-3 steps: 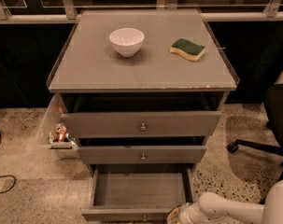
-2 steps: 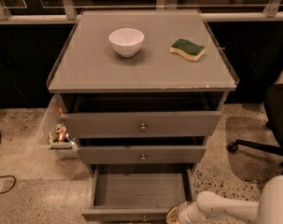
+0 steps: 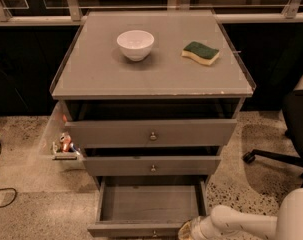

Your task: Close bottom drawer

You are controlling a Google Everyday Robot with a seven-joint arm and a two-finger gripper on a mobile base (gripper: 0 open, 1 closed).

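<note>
Shifting: gripper (image 3: 189, 230) nudged closer to bottom drawer (image 3: 148, 204) front's right corner.
Drawer: still fully out.
Grip: cannot tell.

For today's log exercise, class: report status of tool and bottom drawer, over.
Tool beside grey flat-fronted bottom drawer, front right corner. Drawer pulled out, empty. No obstruction seen.

Ofc: swivel chair (image 3: 278, 157) w/ casters

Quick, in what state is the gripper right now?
Gripper: low at the front right corner of the open bottom drawer; open or closed cannot be told.
</note>
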